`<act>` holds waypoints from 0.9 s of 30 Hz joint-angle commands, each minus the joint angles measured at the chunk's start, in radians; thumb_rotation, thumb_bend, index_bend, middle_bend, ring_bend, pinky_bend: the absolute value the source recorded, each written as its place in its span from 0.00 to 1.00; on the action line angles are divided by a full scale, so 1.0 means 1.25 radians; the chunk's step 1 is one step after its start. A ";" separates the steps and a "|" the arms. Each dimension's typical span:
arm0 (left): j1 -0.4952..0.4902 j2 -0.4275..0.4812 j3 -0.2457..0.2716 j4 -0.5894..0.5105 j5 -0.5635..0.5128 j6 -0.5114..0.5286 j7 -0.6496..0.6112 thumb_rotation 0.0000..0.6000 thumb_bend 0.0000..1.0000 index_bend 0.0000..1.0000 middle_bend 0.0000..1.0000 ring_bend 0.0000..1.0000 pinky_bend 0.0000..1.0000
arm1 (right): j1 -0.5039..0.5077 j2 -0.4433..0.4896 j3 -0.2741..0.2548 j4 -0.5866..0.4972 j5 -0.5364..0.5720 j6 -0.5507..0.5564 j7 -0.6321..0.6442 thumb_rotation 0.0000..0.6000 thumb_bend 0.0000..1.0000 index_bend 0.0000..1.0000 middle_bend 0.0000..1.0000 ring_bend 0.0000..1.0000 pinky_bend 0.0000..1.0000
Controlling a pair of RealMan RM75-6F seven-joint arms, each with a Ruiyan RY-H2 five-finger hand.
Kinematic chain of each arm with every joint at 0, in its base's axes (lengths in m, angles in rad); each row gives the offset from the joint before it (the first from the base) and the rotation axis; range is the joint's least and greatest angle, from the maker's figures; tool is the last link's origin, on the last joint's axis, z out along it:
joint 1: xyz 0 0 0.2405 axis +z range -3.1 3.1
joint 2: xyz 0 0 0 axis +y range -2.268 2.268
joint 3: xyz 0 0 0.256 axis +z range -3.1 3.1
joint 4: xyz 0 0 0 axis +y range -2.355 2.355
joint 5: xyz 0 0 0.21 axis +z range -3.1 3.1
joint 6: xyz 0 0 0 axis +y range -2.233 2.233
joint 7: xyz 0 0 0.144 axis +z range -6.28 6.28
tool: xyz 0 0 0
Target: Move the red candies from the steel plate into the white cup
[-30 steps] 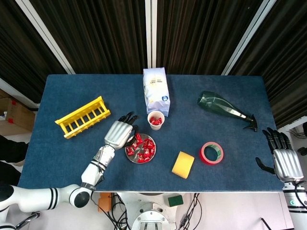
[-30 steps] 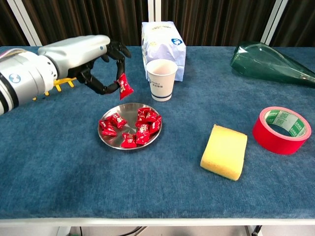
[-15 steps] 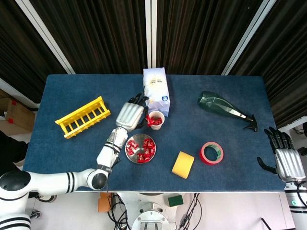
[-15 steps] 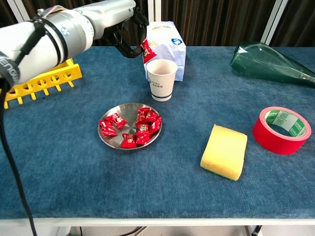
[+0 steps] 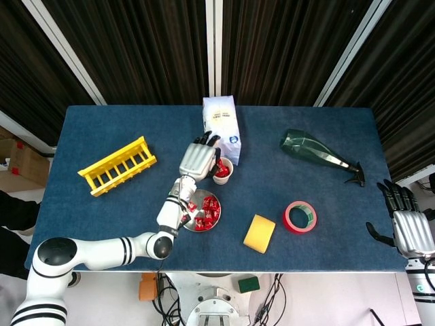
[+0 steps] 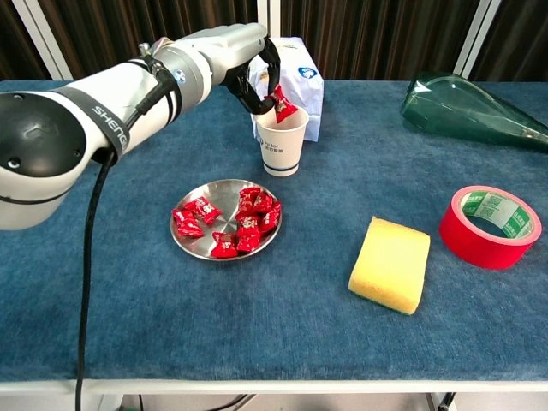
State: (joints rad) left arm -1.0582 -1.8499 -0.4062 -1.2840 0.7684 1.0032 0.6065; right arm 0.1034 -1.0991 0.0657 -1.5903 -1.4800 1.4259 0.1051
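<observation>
One steel plate [image 6: 190,246] at 6 o'clock from one white cup [image 6: 283,141]. One red candy [image 6: 283,105] above the cup rim; roughly nine candies [image 6: 242,224] on the plate. One each: yellow rack [image 5: 117,165], white bag [image 6: 300,75], green bottle [image 6: 467,104], sponge [image 6: 390,264], tape roll [image 6: 490,226].

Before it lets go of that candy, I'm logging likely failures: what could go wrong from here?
The left hand pinches a red candy over the white cup's opening, roughly at its centre; released now, it should drop in. The fingers sit close to the light cup, so withdrawing could tip it. The white bag stands right behind, leaving little room.
</observation>
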 commanded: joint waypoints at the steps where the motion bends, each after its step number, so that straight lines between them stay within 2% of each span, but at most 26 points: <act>1: -0.002 -0.002 0.007 0.003 -0.005 -0.005 0.001 1.00 0.39 0.52 0.15 0.03 0.20 | -0.001 0.000 0.000 0.000 -0.001 0.002 0.000 1.00 0.29 0.00 0.00 0.00 0.00; 2: -0.003 -0.001 0.009 0.002 -0.009 -0.007 0.004 1.00 0.39 0.48 0.15 0.03 0.20 | -0.001 0.000 0.000 0.000 -0.002 0.003 0.000 1.00 0.29 0.00 0.00 0.00 0.00; 4: -0.003 0.003 0.012 -0.003 -0.015 -0.007 0.008 1.00 0.39 0.30 0.14 0.03 0.20 | -0.002 0.000 0.000 0.000 -0.002 0.004 0.001 1.00 0.29 0.00 0.00 0.00 0.00; 6: -0.002 0.007 0.013 -0.008 -0.016 -0.002 0.009 1.00 0.39 0.22 0.14 0.03 0.20 | -0.002 0.000 -0.001 0.000 -0.003 0.003 0.001 1.00 0.29 0.00 0.00 0.00 0.00; 8: 0.001 0.016 0.015 -0.023 -0.014 0.006 0.010 1.00 0.39 0.20 0.14 0.03 0.20 | -0.001 0.000 -0.001 0.001 -0.002 0.002 0.001 1.00 0.29 0.00 0.00 0.00 0.00; 11: 0.013 0.040 0.020 -0.065 -0.001 0.025 0.008 1.00 0.39 0.20 0.14 0.03 0.20 | -0.001 0.000 0.000 0.001 -0.001 0.001 0.001 1.00 0.29 0.00 0.00 0.00 0.00; 15: 0.050 0.091 0.043 -0.170 0.030 0.066 0.004 1.00 0.39 0.25 0.14 0.03 0.20 | 0.000 0.000 0.000 0.001 0.000 -0.001 0.002 1.00 0.29 0.00 0.00 0.00 0.00; 18: 0.090 0.136 0.088 -0.273 0.062 0.099 0.005 1.00 0.39 0.29 0.14 0.03 0.20 | 0.001 -0.001 0.000 0.001 0.002 -0.004 -0.001 1.00 0.29 0.00 0.00 0.00 0.00; 22: 0.136 0.175 0.153 -0.366 0.111 0.132 0.007 1.00 0.39 0.31 0.15 0.03 0.20 | 0.002 -0.003 -0.001 -0.001 0.001 -0.007 -0.007 1.00 0.29 0.00 0.00 0.00 0.00; 27: 0.187 0.206 0.244 -0.425 0.151 0.154 0.020 1.00 0.38 0.33 0.15 0.03 0.20 | 0.000 -0.004 -0.004 -0.003 -0.003 -0.003 -0.010 1.00 0.29 0.00 0.00 0.00 0.00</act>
State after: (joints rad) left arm -0.8639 -1.6224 -0.1538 -1.7747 0.9262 1.1733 0.6214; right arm 0.1038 -1.1037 0.0608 -1.5938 -1.4842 1.4221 0.0930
